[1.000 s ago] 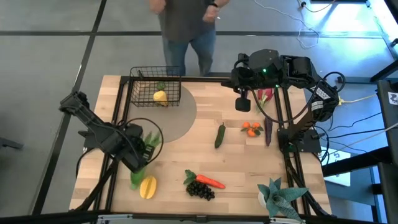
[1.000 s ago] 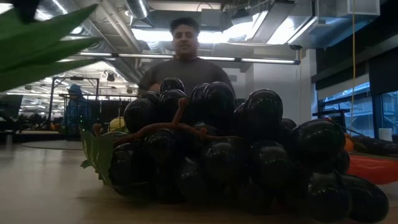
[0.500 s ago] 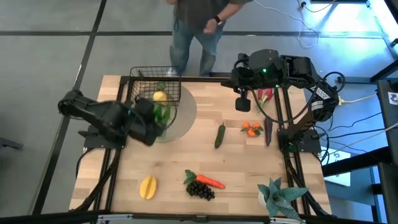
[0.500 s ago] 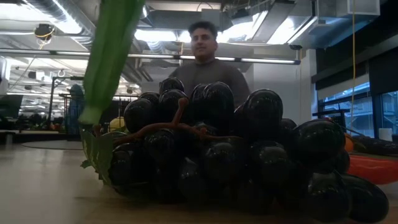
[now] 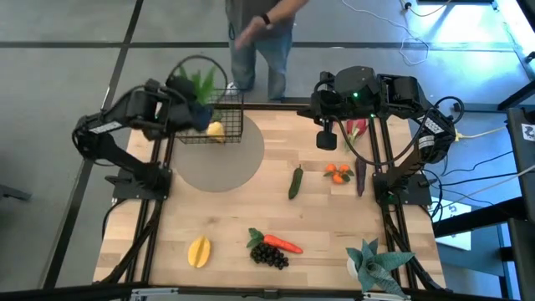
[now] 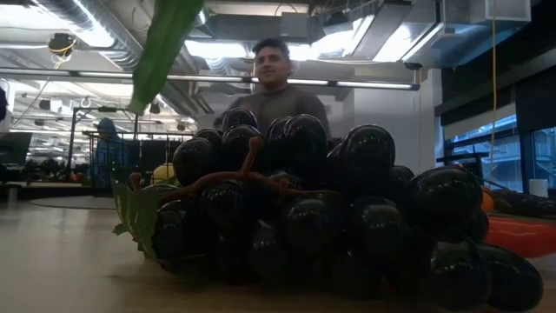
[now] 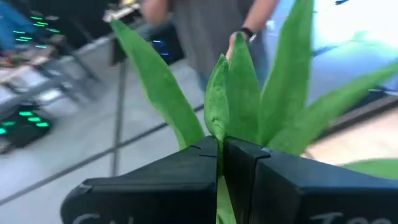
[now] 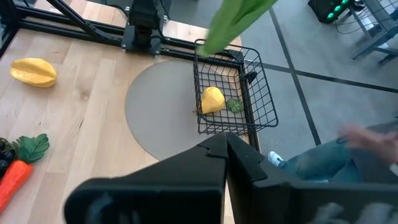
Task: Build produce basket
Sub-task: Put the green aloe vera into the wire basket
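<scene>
Leek [image 7: 233, 93] clamped in left hand [image 7: 221, 149] hangs above basket [image 8: 233, 93] per right wrist view.

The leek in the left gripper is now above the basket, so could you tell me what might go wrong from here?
The leek is long and the basket small, so it may catch on the rim or stick out and tip over the side. It could also land on the yellow fruit already inside. The left gripper hangs near the table's far edge, close to a person.
</scene>
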